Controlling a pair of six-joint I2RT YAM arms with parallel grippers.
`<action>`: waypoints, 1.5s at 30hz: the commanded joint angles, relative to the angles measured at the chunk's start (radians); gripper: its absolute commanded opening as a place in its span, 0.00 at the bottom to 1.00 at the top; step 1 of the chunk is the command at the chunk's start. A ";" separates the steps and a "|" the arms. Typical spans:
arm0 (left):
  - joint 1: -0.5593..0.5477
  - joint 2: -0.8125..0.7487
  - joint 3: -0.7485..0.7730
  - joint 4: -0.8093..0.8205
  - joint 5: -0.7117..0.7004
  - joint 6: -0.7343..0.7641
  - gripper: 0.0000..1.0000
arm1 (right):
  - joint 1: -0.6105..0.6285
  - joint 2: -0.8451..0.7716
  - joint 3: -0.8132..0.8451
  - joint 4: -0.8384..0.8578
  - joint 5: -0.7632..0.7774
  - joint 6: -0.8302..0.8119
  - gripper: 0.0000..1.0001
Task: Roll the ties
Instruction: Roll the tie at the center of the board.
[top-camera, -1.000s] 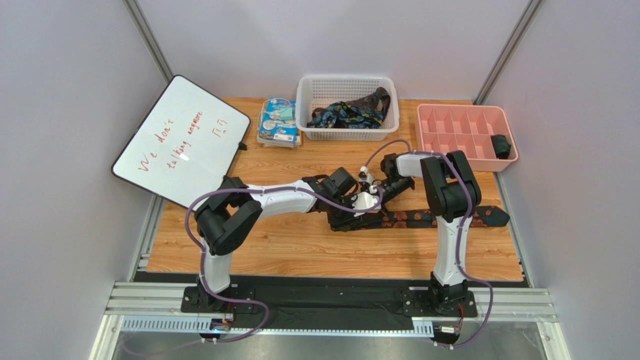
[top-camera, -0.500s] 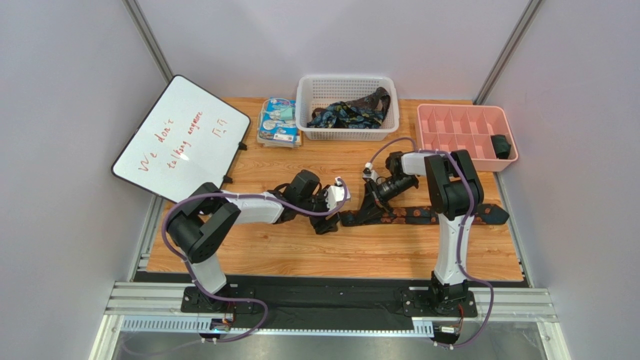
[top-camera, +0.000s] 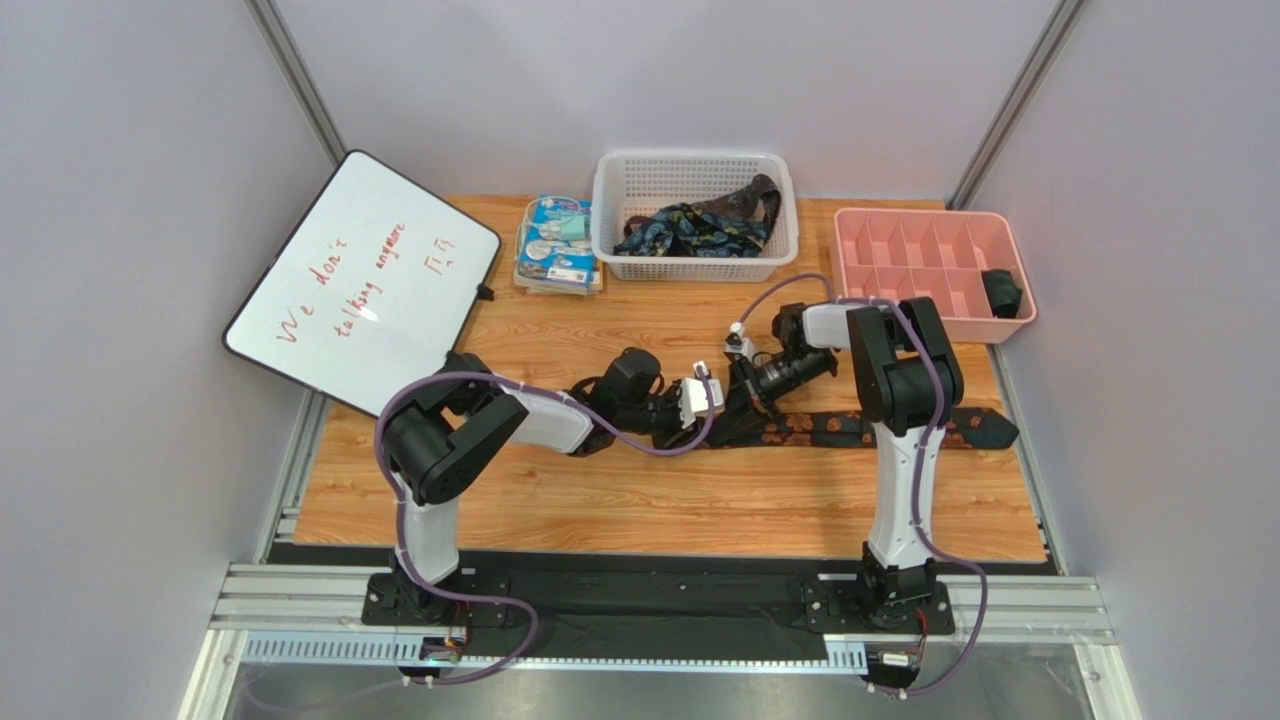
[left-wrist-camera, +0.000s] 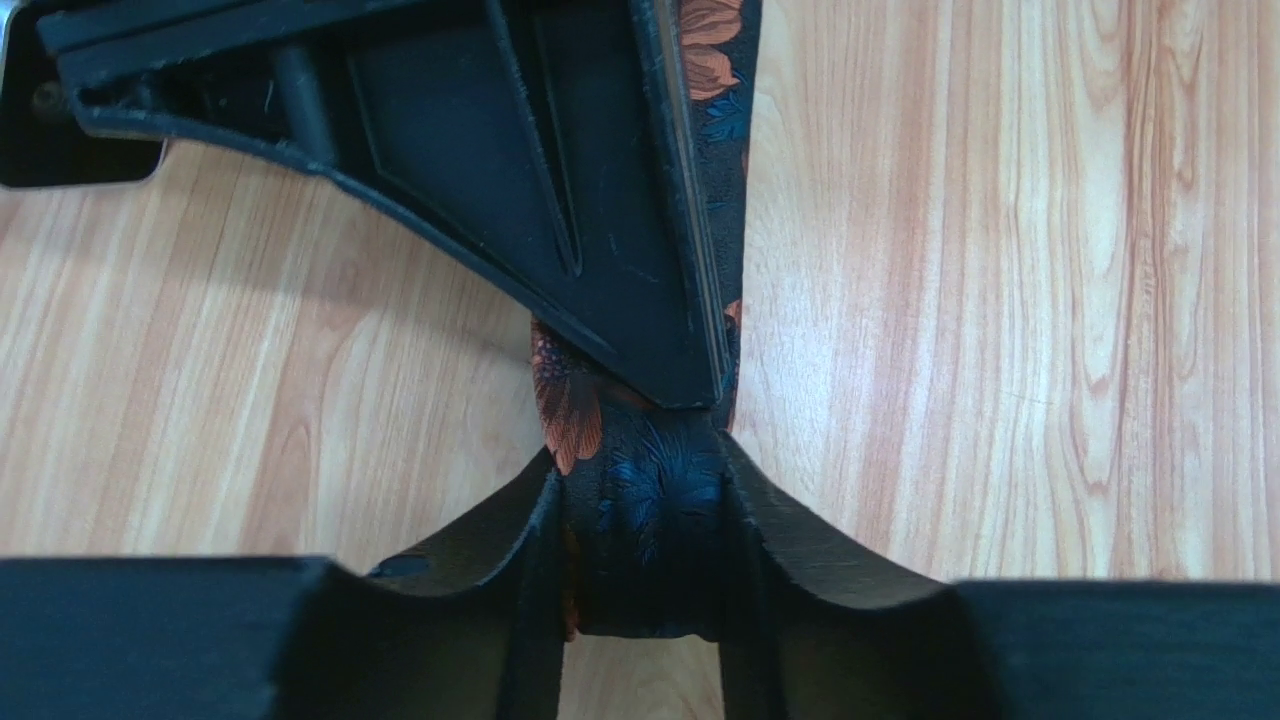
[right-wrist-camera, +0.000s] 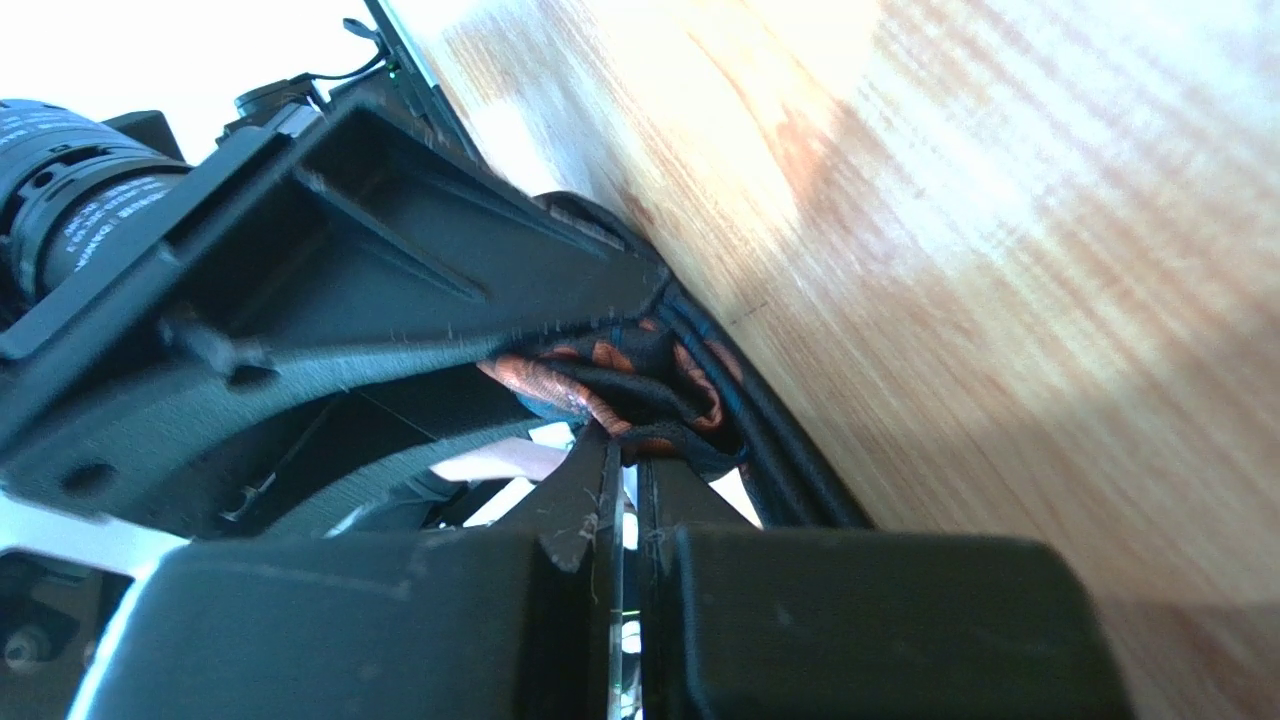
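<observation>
A dark tie with orange-brown blotches (top-camera: 872, 431) lies along the table toward the right edge. Its left end is wound into a small roll (left-wrist-camera: 661, 480). My left gripper (left-wrist-camera: 643, 492) clasps that roll from both sides, fingers pressed on the fabric. My right gripper (right-wrist-camera: 631, 450) is shut, its tips pinching the fabric at the roll's core (right-wrist-camera: 616, 383). In the top view the two grippers meet tip to tip, left (top-camera: 706, 402) and right (top-camera: 747, 393). More ties fill the white basket (top-camera: 609, 210).
A pink divided tray (top-camera: 902, 225) at the back right holds one dark rolled tie (top-camera: 1002, 293). A blue-white packet (top-camera: 556, 243) lies left of the basket. A whiteboard (top-camera: 361, 278) leans at the left edge.
My left gripper drew back to the left and opened, then returned to the right and closed around the roll. The right gripper stayed put, shut on the tie's end.
</observation>
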 joint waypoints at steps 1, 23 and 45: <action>-0.043 -0.011 0.061 -0.179 -0.017 0.115 0.30 | -0.016 0.020 0.014 -0.052 0.108 0.028 0.02; -0.036 -0.010 0.122 -0.411 -0.047 0.131 0.13 | -0.093 -0.409 -0.048 -0.046 0.790 -0.850 1.00; 0.007 -0.020 0.152 -0.463 -0.051 0.082 0.12 | 0.068 -0.592 -0.429 0.301 0.887 -0.990 0.79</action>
